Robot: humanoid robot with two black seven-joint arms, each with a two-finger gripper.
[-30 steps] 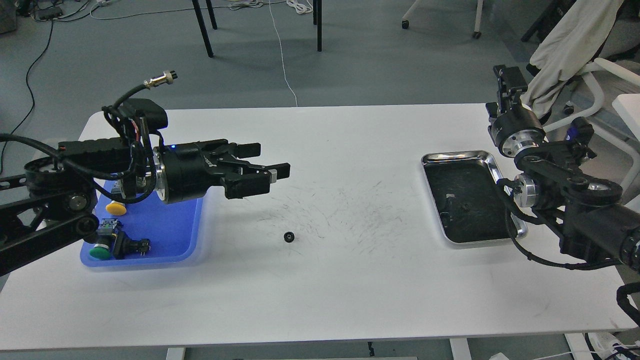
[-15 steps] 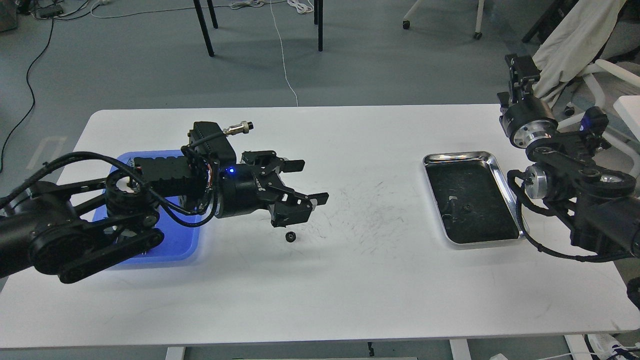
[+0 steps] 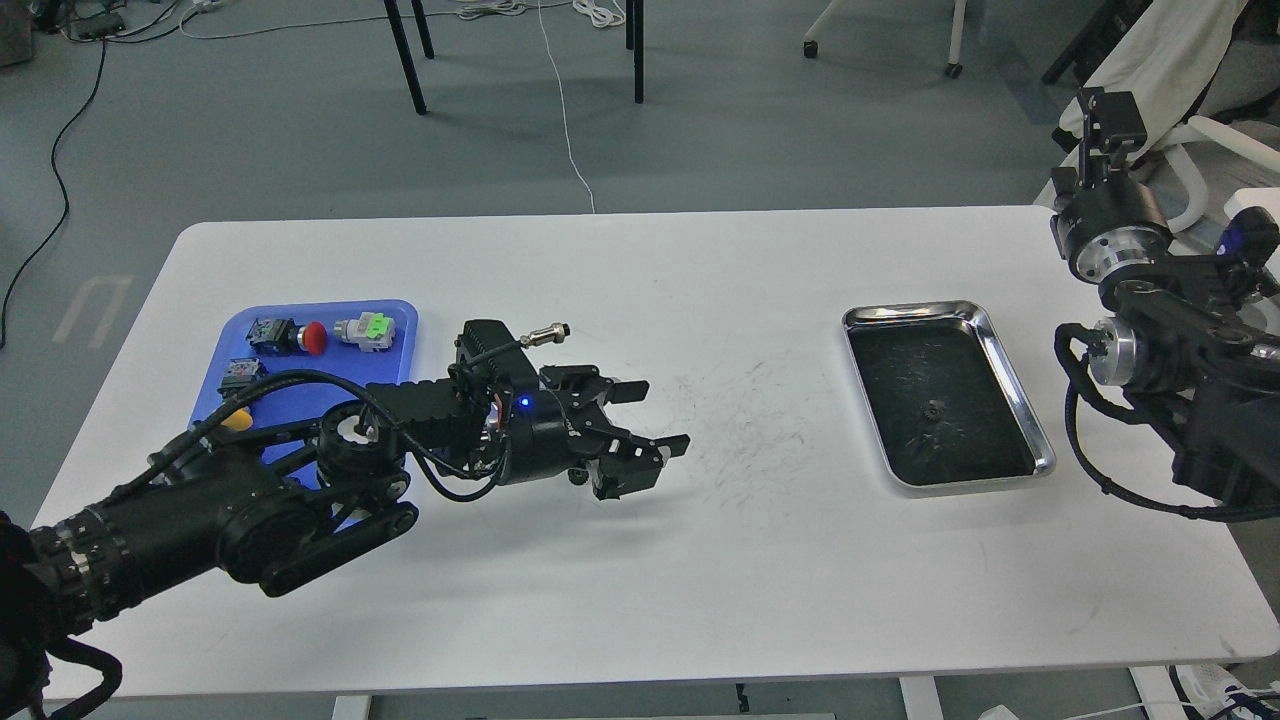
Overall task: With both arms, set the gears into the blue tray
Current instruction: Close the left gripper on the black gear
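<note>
My left gripper (image 3: 664,415) hangs low over the white table (image 3: 700,560) just right of the blue tray (image 3: 330,365), its two fingers spread open and empty. The gear that lay on the table here still shows at the near edge of the gripper's body. Another small black gear (image 3: 933,408) lies on the dark lining of the steel tray (image 3: 1010,370). My right gripper (image 3: 1105,115) points upward beyond the table's far right corner, well above and right of that tray; its fingers cannot be told apart.
In the blue tray lie push-button switches: a red one (image 3: 295,337), a green one (image 3: 366,328) and a yellow one (image 3: 236,420) partly behind my left arm. Chair legs and cables stand on the floor behind the table.
My left arm swung down and to the right, uncovering the blue tray and lowering its open gripper over the table gear. My right arm drew back to the right and upward.
</note>
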